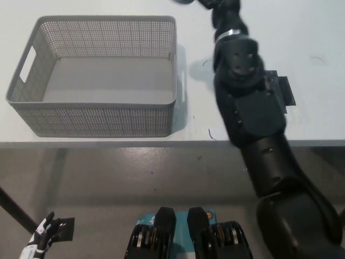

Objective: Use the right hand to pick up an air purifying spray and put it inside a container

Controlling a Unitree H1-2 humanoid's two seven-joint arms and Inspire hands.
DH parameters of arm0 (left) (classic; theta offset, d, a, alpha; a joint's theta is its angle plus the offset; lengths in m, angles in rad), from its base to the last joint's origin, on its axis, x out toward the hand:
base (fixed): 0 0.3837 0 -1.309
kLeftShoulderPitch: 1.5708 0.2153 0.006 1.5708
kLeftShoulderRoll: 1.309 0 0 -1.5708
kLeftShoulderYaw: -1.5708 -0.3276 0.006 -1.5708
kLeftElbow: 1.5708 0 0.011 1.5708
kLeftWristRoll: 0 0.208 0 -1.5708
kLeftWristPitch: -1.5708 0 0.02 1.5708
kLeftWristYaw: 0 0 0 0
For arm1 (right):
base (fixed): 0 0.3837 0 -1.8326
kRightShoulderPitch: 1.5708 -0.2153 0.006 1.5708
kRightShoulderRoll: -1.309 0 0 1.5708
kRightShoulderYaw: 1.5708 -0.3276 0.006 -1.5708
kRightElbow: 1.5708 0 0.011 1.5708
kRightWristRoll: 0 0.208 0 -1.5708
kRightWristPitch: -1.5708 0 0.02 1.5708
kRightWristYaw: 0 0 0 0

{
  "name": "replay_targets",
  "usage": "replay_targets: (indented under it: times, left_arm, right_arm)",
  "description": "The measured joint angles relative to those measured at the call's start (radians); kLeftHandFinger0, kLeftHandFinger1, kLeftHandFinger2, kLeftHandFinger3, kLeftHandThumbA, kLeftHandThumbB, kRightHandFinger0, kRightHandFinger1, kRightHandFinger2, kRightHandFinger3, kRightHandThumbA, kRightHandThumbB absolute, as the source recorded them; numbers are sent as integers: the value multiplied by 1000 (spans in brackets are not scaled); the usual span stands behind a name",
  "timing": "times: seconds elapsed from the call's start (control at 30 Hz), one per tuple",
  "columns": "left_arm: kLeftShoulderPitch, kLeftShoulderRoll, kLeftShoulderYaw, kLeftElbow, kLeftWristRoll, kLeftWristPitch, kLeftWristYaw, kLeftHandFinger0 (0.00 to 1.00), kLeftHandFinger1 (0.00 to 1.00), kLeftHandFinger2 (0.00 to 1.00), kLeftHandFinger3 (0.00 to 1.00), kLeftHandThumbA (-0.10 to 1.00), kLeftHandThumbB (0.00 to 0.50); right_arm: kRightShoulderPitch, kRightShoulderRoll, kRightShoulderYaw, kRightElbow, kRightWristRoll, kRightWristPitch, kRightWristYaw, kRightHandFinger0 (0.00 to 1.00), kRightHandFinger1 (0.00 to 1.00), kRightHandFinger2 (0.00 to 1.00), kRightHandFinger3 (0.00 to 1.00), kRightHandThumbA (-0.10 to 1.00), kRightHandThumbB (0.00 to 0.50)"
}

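Head view. Grey perforated basket (102,75) sits upper left of frame on the white table (302,32); its interior shows only bare floor. Black right arm (248,108) rises from lower right toward top centre. Right robot hand (215,4) cut off by top edge; grip cannot be told. Teal sliver of the spray bottle (180,1) shows at top edge, just left of that hand, beyond the basket's right corner. White left robot hand (42,240) rests lower left, fingers spread. Dark patch (283,89) on table right of arm.
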Motion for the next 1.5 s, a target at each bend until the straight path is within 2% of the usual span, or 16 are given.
replay_targets:
  times: [0.1,0.17,0.27,0.4,0.47,0.53,0.6,0.63,0.67,0.7,0.77,0.9,1.1,1.3,1.5]
  left_arm:
    - [-3,-5,-9,2,8,-1,0,1000,1000,1000,1000,1000,420]
    - [-3,-5,-14,2,14,-1,0,1000,1000,1000,1000,1000,425]
    - [-2,-5,-19,2,18,-1,0,1000,1000,1000,1000,1000,431]
    - [-2,-5,-26,0,18,1,0,1000,1000,1000,1000,1000,415]
    - [-4,-5,-27,0,18,1,0,1000,1000,1000,1000,1000,438]
    - [-6,-6,-28,0,18,1,0,1000,1000,1000,1000,1000,440]
    - [-8,-6,-29,0,18,1,0,1000,1000,1000,1000,1000,438]
    - [-9,-6,-29,0,18,1,0,1000,1000,1000,1000,1000,440]
    - [-10,-6,-29,0,18,1,0,1000,1000,1000,1000,1000,436]
    - [-11,-5,-29,0,19,1,0,1000,1000,1000,1000,1000,423]
    - [-11,-5,-29,0,19,1,0,1000,1000,1000,1000,1000,429]
    - [-12,-5,-29,0,21,1,0,1000,1000,1000,1000,1000,440]
    - [-10,-5,-29,0,30,1,1,1000,1000,1000,1000,1000,444]
    - [0,-5,-29,0,35,1,0,1000,1000,1000,1000,1000,424]
    - [10,-3,-29,0,35,2,0,1000,1000,1000,1000,1000,400]
  right_arm:
    - [0,17,28,53,-5,2,6,317,347,427,447,-100,396]
    - [2,21,50,86,-10,4,15,295,321,403,438,-100,419]
    - [2,25,69,147,-15,3,26,311,338,417,452,-100,403]
    - [6,23,84,230,-22,2,34,317,333,417,446,-100,423]
    - [6,16,93,273,-30,-5,34,351,349,424,433,-100,425]
    - [6,10,97,305,-36,-11,34,327,347,432,435,-100,404]
    - [6,5,97,329,-40,-35,34,271,317,417,436,-100,406]
    - [5,2,101,341,-43,-53,34,326,373,474,462,-100,399]
    - [5,-1,103,353,-44,-72,33,529,579,647,613,-34,431]
    - [5,-2,108,362,-48,-89,32,833,963,1000,1000,250,496]
    - [6,-6,118,365,-51,-103,41,1000,1000,1000,1000,419,500]
    - [17,-16,129,347,-51,-102,92,1000,1000,1000,1000,489,500]
    - [51,-32,140,285,-52,-91,133,1000,1000,1000,1000,500,500]
    - [73,-41,152,223,-60,-60,161,1000,1000,1000,1000,551,500]
    - [77,-56,148,157,-52,-2,214,1000,1000,1000,1000,543,500]
